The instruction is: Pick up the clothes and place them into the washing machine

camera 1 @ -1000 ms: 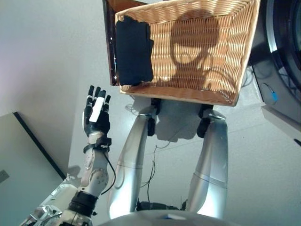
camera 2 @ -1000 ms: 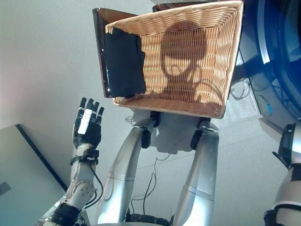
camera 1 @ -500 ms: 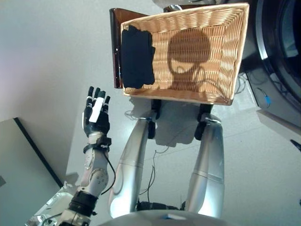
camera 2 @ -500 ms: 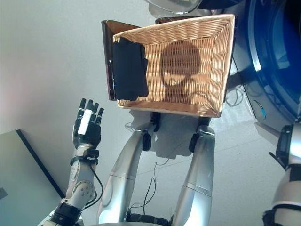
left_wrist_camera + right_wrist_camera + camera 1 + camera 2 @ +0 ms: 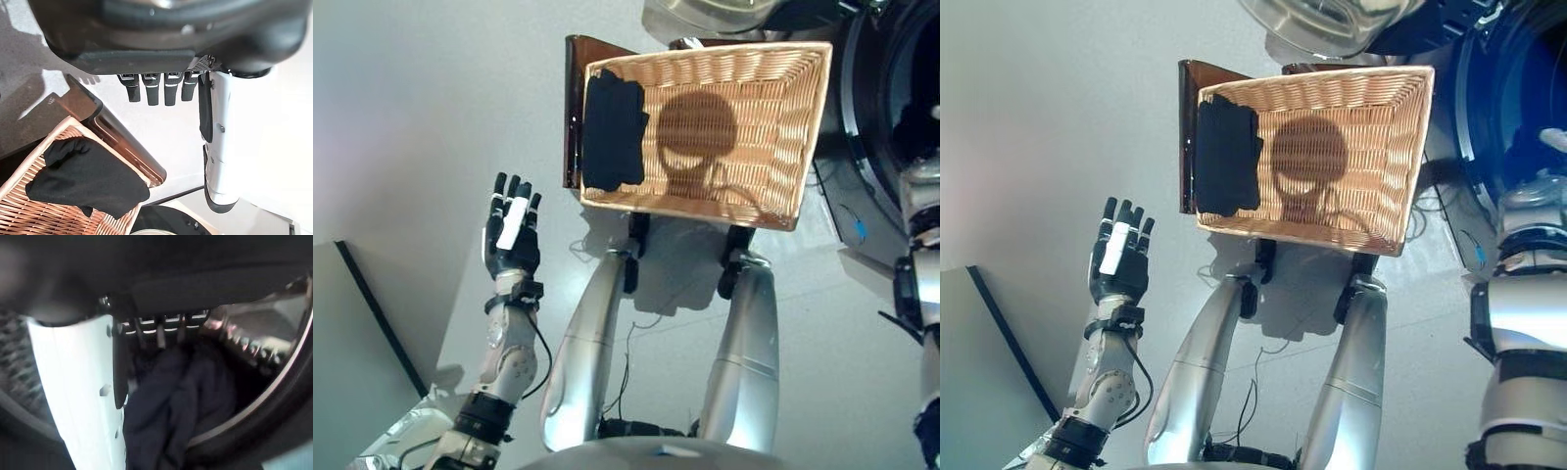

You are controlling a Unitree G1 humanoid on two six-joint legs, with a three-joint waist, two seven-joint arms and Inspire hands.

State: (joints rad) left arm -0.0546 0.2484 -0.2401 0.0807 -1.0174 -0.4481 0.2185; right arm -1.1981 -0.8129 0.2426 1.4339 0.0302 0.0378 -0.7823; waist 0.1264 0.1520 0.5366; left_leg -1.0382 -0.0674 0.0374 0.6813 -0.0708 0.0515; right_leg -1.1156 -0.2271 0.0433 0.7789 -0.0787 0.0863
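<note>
A dark cloth (image 5: pixel 612 132) lies against the left wall of a wicker basket (image 5: pixel 754 117); the left wrist view shows the same cloth (image 5: pixel 85 181). My left hand (image 5: pixel 512 235) is raised beside the basket, open and holding nothing, fingers (image 5: pixel 154 90) straight. My right arm reaches into the washing machine (image 5: pixel 1489 117) at the right. In the right wrist view my right hand (image 5: pixel 73 391) has its thumb straight, and its fingers (image 5: pixel 161 328) show only as short ends. A dark blue garment (image 5: pixel 171 396) lies in the drum just past them.
The basket rests on a dark brown stand (image 5: pixel 571 108). The machine's round door (image 5: pixel 1332 20) stands open above the basket. A grey panel (image 5: pixel 352 343) with a dark edge lies at the lower left. Pale floor surrounds everything.
The whole picture has shifted, so the camera moved. My right arm has come into view at the right and reaches into the drum. The left hand keeps its pose.
</note>
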